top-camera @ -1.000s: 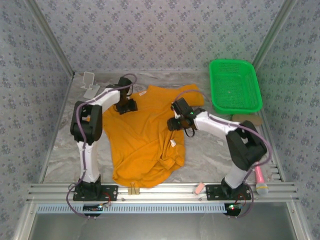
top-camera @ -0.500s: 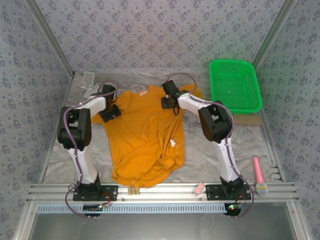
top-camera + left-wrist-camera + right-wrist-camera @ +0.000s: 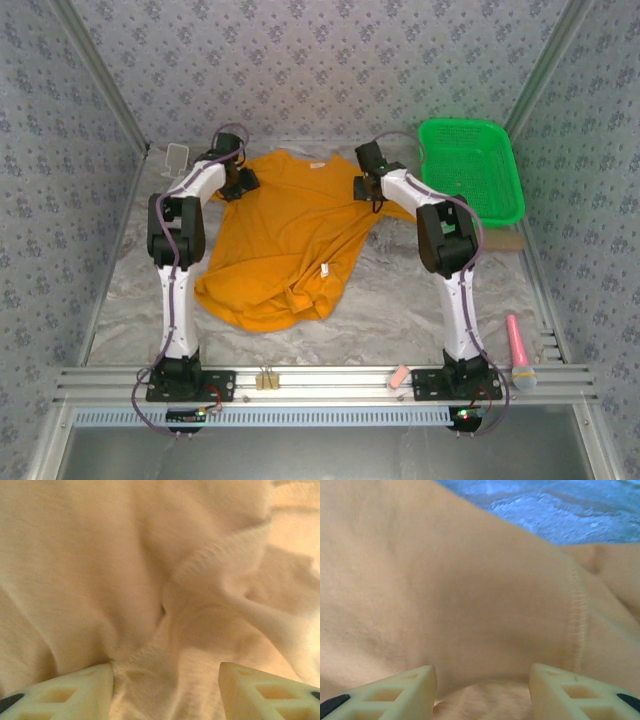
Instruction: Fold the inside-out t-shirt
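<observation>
t-shirt spread overhead; wrist views: left claw, right claw apart on it.

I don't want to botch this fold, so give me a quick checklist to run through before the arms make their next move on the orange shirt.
1. Left gripper at the t-shirt's far left shoulder: ok.
2. Right gripper at the far right shoulder: ok.
3. Firm grip on the cloth: not yet. In both wrist views the fingers stand apart with fabric between them.
4. Shirt lying flat: not ok. The near hem is bunched and wrinkled.
5. Green basket off to the shirt's right, not on the cloth: ok.
</observation>
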Robot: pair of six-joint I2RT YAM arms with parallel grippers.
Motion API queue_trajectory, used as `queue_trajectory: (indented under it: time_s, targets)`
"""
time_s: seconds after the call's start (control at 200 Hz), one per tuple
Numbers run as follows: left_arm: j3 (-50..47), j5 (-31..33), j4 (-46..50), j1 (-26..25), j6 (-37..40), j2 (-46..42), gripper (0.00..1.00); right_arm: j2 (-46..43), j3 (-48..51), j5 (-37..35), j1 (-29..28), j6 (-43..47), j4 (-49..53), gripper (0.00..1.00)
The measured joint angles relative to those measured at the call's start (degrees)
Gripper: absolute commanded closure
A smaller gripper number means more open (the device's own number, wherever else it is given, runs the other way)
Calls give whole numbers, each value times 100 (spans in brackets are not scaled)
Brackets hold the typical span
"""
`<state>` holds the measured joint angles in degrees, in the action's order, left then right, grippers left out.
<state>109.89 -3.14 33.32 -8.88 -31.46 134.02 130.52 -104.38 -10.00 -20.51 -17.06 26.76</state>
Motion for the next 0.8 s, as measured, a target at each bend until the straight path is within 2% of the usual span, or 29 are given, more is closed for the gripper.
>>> queue_trajectory:
  time_s: [0.1,0.18,0.325,0.46,0.555,0.665,0.8]
  targets:
    - [-79,-160,195,-96,92,-160,36,-433,256,184,-96,219,-15,45]
    - [-455,-181,374,-199,197,-654,36,-1147,831,264,-428,503,-105,44]
    - [-1478,7,750,-428,433,-2251,35,-2833,2579,651,-1392,1099,-586,43]
    - [-2658,131,876,-601,485,-3851,36,-4015,4207,1499,-1980,1731,-643,41]
    - [-3860,186,907,-706,376,-4826,38,-4413,4940,1742,-2415,2393,-605,40]
    - [-5012,83,1073,-817,240,-5399,41,-4575,5431,1805,-3237,3106,-892,41]
    - [-5838,-72,1434,-909,120,-6052,45,-4365,5606,1552,-3733,3681,-1668,42]
